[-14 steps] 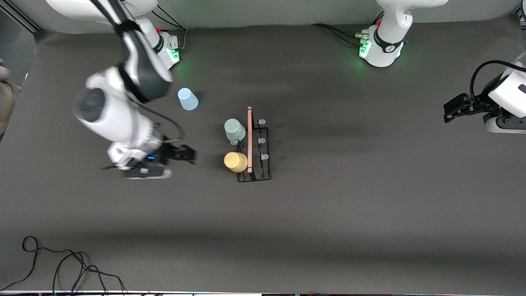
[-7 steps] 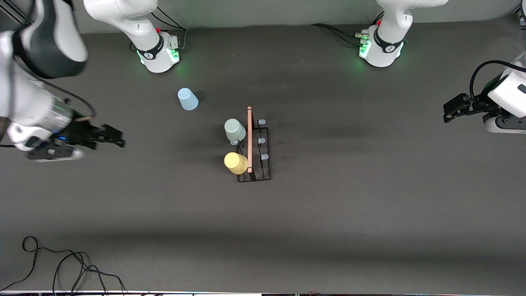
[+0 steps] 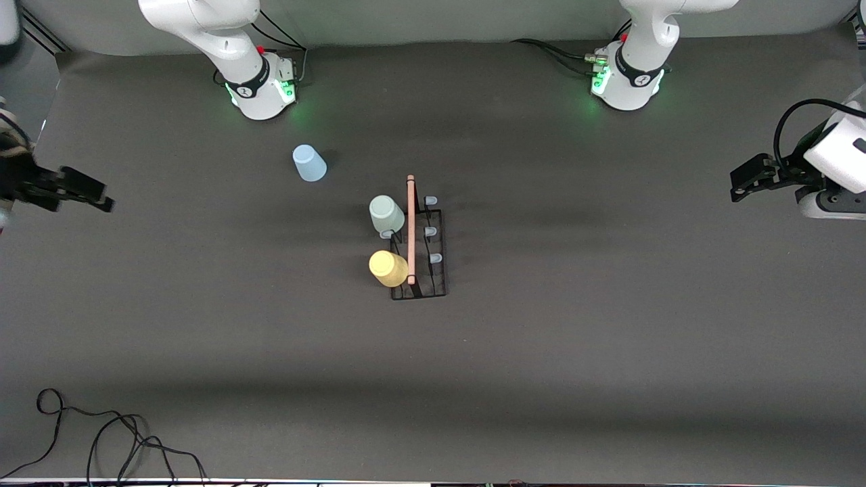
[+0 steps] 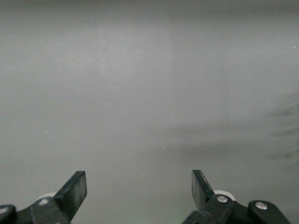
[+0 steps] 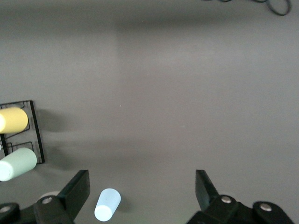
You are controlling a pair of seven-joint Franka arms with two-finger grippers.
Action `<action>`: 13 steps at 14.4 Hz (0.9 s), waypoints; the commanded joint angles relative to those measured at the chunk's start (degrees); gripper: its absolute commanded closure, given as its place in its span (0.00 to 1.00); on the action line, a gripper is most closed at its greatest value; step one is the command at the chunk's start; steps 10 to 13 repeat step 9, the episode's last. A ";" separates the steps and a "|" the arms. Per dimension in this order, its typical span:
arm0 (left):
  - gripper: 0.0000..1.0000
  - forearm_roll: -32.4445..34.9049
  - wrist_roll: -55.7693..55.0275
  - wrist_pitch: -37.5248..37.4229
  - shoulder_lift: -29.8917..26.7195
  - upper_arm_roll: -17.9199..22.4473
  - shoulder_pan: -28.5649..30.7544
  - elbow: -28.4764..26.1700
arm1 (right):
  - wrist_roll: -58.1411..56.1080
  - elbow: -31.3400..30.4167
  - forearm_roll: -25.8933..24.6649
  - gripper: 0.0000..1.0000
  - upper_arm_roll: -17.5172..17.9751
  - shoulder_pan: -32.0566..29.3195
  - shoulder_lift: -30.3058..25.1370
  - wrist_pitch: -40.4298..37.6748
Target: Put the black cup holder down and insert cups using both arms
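Note:
The black cup holder (image 3: 426,270) stands mid-table with its wooden rod handle (image 3: 411,230) on top. A pale green cup (image 3: 386,214) and a yellow cup (image 3: 388,266) sit on its pegs on the side toward the right arm's end. A light blue cup (image 3: 309,163) stands apart on the table, near the right arm's base. My right gripper (image 3: 105,196) is open and empty over the right arm's end of the table. Its wrist view shows the blue cup (image 5: 107,204), green cup (image 5: 18,162), yellow cup (image 5: 13,119) and holder (image 5: 36,135). My left gripper (image 3: 736,186) waits open and empty at the left arm's end.
Three bare pale-tipped pegs (image 3: 431,230) stand on the holder's side toward the left arm's end. A black cable (image 3: 101,439) lies at the table's near corner. The left wrist view shows only bare grey surface past its gripper (image 4: 139,189).
My right arm has swung away from beside the holder to the right arm's end of the table, gripper open and empty. The cups, holder and left arm have not moved.

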 commanded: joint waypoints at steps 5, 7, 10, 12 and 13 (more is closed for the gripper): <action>0.00 0.49 0.58 -0.93 0.29 -0.02 0.25 1.33 | 2.23 2.88 -2.98 0.00 2.81 -0.74 1.14 -1.93; 0.00 -0.04 0.50 -0.75 0.20 -0.02 0.25 1.42 | 1.35 2.88 -0.62 0.00 2.81 -0.74 1.05 -1.93; 0.00 -0.31 -0.38 -0.75 -0.06 0.15 0.25 1.33 | -0.05 2.27 -0.17 0.00 2.81 -0.74 0.96 -2.01; 0.00 -0.31 -0.38 -0.75 -0.06 0.15 0.25 1.33 | -0.05 2.27 -0.17 0.00 2.81 -0.74 0.96 -2.01; 0.00 -0.31 -0.38 -0.75 -0.06 0.15 0.25 1.33 | -0.05 2.27 -0.17 0.00 2.81 -0.74 0.96 -2.01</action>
